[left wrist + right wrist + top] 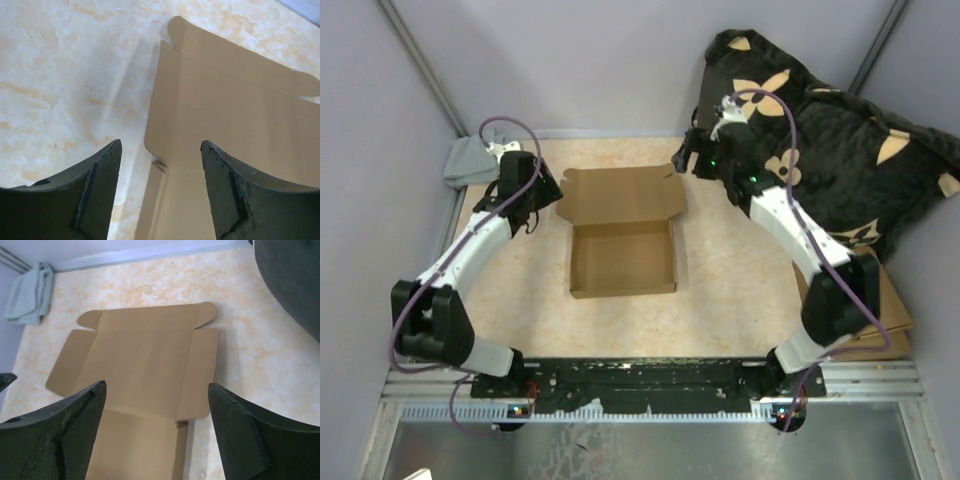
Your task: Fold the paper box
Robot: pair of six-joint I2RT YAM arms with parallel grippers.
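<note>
From above, the plain brown box (620,240) lay at the middle of the table (720,290). Its tray stood with walls up on the near side, and its lid was spread flat toward the far side. The left gripper (548,195) hung by the lid's far-left corner and the right gripper (688,158) by its far-right corner. A grey cloth (468,160) sat far left, a black flower-patterned cushion (840,150) far right, and flat cardboard (892,322) near right.

In the left wrist view, the left gripper (161,145) had its jaws wide and held nothing, above the edge of the box (240,100).

In the right wrist view, the right gripper (157,386) was likewise spread wide and empty over the box (145,340). The cloth (30,292) lay far left.
</note>
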